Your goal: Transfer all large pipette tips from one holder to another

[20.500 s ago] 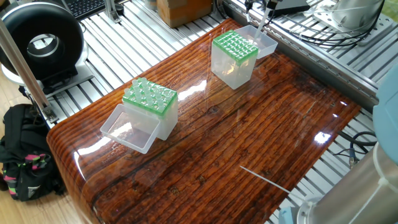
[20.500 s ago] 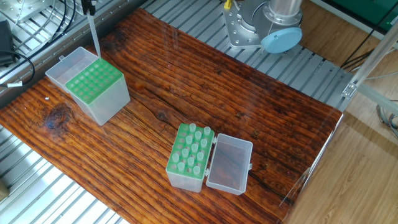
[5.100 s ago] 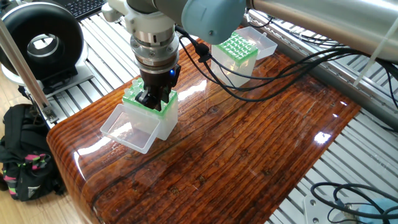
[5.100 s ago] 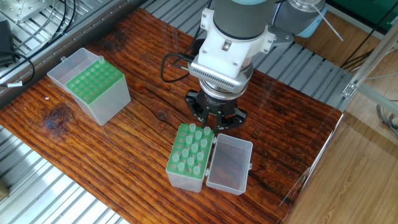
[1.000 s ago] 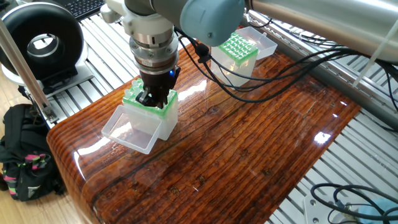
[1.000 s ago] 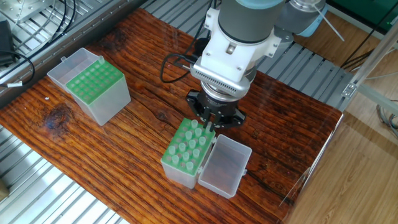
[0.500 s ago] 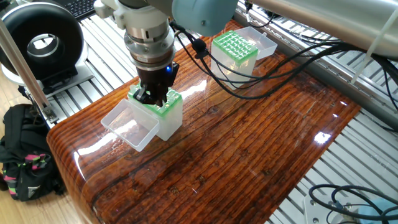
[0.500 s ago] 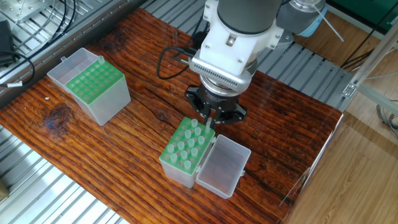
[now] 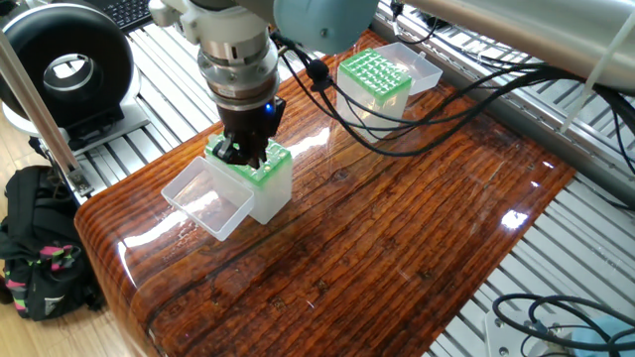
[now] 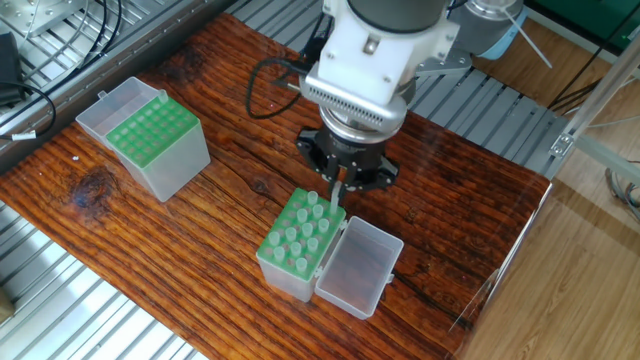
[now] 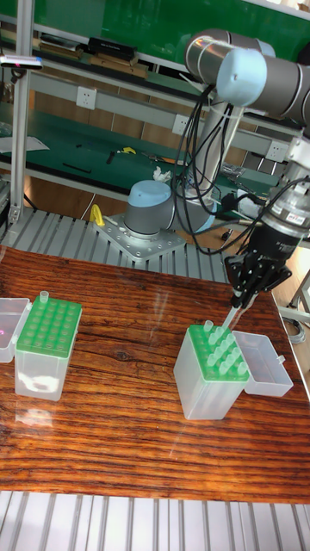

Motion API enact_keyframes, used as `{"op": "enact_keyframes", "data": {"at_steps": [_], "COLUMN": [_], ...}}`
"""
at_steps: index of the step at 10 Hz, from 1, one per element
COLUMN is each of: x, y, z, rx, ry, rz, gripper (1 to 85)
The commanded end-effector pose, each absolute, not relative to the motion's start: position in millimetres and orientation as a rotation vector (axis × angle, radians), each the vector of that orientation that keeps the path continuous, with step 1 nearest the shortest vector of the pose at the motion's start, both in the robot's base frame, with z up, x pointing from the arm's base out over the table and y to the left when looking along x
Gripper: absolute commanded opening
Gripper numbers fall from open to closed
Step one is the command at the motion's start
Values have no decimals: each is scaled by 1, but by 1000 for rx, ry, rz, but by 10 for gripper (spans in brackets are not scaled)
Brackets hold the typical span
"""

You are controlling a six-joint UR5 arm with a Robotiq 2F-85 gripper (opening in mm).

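- 2 green-topped holders: near holder (image 10: pixel 290 250), far holder (image 10: pixel 155 140).
- Gripper (image 11: pixel 238 299) pinches 1 large pipette tip (image 11: pixel 226 319), half-raised from near holder.
- About 11 tips (image 10: pixel 300 235) remain seated; far holder has 1 tip (image 11: pixel 41 296).

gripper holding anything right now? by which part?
Yes: the gripper holds one large pipette tip by its upper end, the tapered end slanting down toward the green rack.

Clear plastic box with green rack partly filled with translucent tapered pipette tips (image 10: pixel 300 232) sits mid-table (image 10: pixel 200 240), hinged lid (image 10: pixel 357 265) open beside it. Second green-racked clear box (image 10: pixel 152 140) stands well apart near the table's far corner, holding one tip (image 11: pixel 42 298).
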State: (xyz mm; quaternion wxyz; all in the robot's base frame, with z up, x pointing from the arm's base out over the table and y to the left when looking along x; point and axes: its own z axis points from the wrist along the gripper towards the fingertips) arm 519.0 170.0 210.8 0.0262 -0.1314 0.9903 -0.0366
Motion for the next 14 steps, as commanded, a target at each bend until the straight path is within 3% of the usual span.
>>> {"op": "enact_keyframes", "data": {"at_steps": [1,14], "x": [518,506], "y": [173,170], "z": [228,258], "rx": [-424,-445], "ry": [3052,3043], "rz": [-81,-59], "gripper": [10,10]}}
